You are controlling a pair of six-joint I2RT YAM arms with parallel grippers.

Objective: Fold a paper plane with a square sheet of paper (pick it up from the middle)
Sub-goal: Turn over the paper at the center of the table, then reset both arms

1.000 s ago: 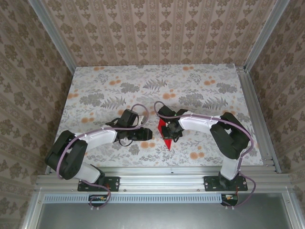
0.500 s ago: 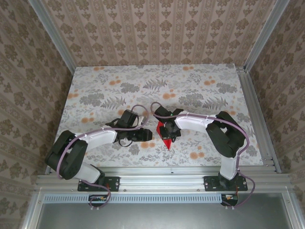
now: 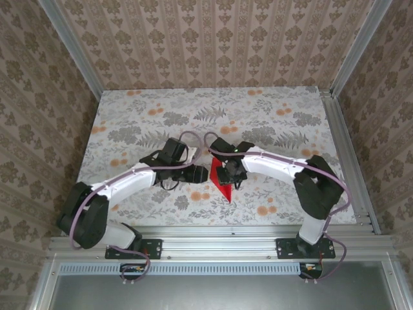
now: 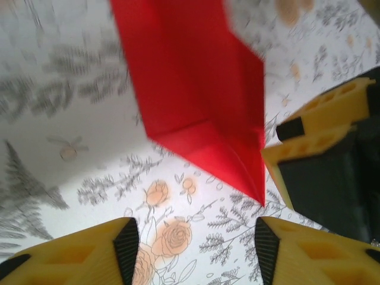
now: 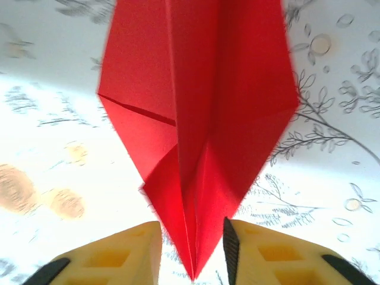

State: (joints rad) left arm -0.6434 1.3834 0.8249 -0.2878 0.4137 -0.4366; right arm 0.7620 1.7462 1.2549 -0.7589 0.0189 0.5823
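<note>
The red sheet of paper (image 3: pixel 222 189) lies on the table between the two arms, folded into a long pointed dart, the paper plane shape, with its tip toward the near edge. In the right wrist view the paper plane (image 5: pixel 202 119) shows a centre crease, and its narrow tip sits between the parted fingers of my right gripper (image 5: pixel 191 249). My right gripper (image 3: pixel 228 174) is over the paper. My left gripper (image 3: pixel 201 175) is just left of it. Its jaws (image 4: pixel 196 249) are open over bare cloth, with the paper (image 4: pixel 196 89) ahead of them.
The table (image 3: pixel 271 116) is covered in a flower-print cloth. Patterned walls and aluminium posts close it in on three sides, and a metal rail (image 3: pixel 213 234) runs along the near edge. A yellow finger of the right gripper (image 4: pixel 314 136) shows beside the paper.
The right gripper's jaws have parted round the paper's tip. The left gripper has opened wider and risen. The paper stays in place.
</note>
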